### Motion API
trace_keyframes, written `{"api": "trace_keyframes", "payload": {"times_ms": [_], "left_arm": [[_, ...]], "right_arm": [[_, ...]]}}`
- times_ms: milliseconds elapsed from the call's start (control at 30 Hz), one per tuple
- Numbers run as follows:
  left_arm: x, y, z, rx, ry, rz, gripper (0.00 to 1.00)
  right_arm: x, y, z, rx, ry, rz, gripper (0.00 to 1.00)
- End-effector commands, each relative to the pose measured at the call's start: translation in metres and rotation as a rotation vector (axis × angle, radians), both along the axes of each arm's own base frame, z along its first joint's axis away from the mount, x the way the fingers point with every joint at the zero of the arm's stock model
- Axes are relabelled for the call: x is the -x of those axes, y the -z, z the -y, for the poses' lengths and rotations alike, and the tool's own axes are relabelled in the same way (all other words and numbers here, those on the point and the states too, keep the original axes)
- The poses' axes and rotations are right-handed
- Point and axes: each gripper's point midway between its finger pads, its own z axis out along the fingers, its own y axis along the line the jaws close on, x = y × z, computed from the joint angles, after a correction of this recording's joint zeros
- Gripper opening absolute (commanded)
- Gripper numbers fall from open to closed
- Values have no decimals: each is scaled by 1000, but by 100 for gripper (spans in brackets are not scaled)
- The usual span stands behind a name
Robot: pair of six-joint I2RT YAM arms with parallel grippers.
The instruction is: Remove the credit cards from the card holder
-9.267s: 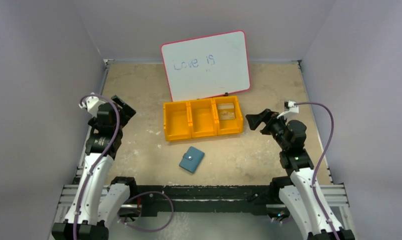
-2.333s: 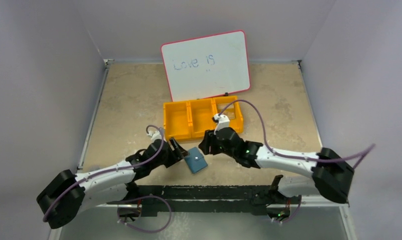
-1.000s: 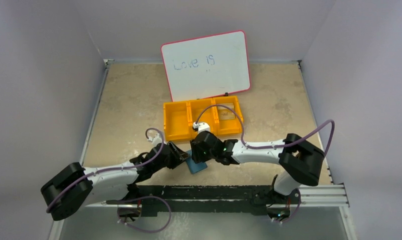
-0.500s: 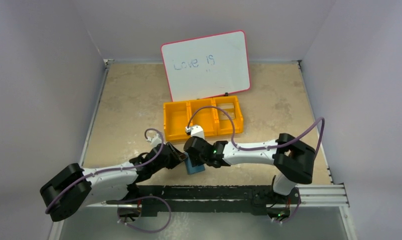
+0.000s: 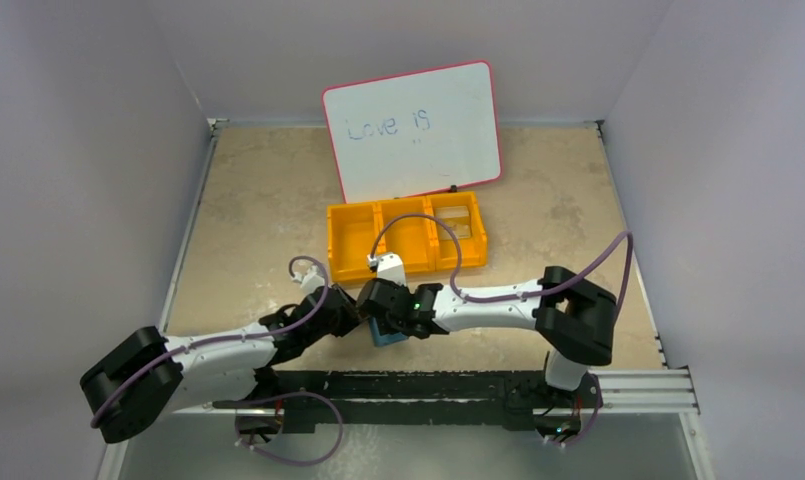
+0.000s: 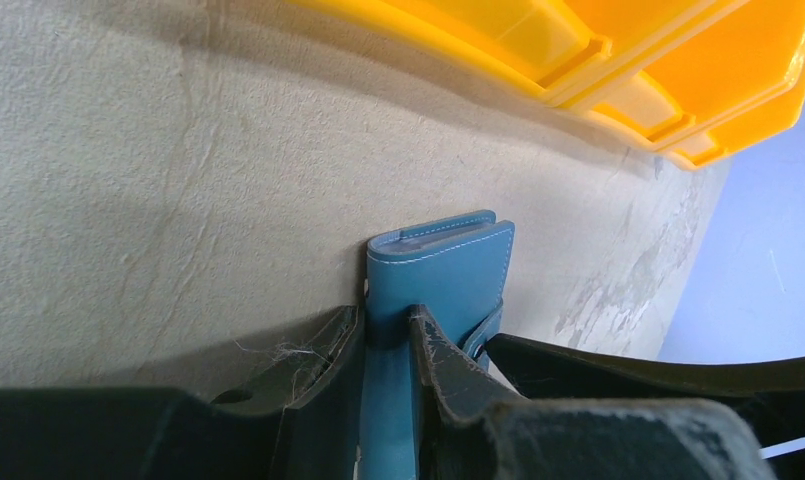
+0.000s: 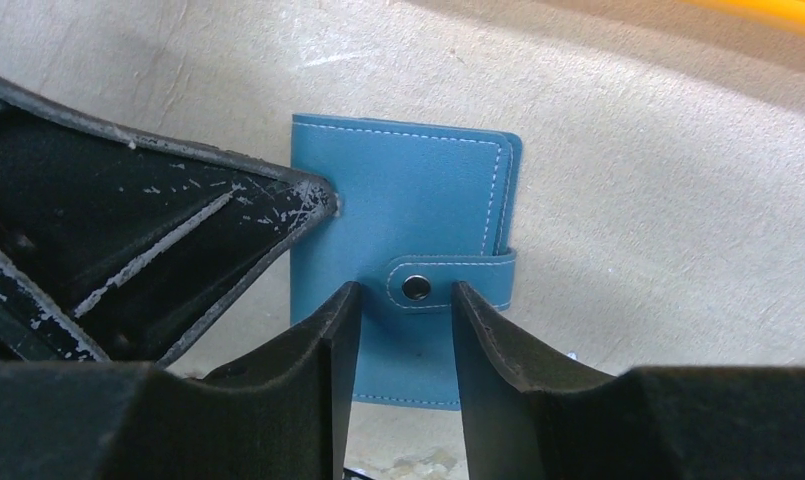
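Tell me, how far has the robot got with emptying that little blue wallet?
Done: the grasp of the teal-blue bifold wallet. In hand: the left gripper pinches its edge while the right gripper, open, straddles the fastened snap tab. Left: unsnap, open, pull out the cards; none shows yet.

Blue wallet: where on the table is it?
Top view: the card holder lies front-centre, just nearer than the orange bin, pinched by the left gripper, with the right gripper at its snap tab.

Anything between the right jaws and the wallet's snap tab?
Nothing visible. The right gripper has its jaws open either side of the snap tab on the closed wallet. The left gripper pinches the wallet's edge, clear of the tab.
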Motion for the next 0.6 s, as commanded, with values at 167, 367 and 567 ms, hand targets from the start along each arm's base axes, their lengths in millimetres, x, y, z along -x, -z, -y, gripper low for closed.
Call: {"api": "trace_keyframes", "payload": {"times_ms": [167, 367, 567], "left_arm": [[-4, 1, 1, -92, 50, 15, 21], [-3, -1, 3, -105, 72, 19, 24], [-2, 1, 4, -114, 86, 15, 30]], "right_arm": [[-5, 15, 14, 87, 64, 13, 29], [-6, 20, 12, 80, 63, 13, 4], [-10, 1, 8, 37, 64, 43, 0]]}}
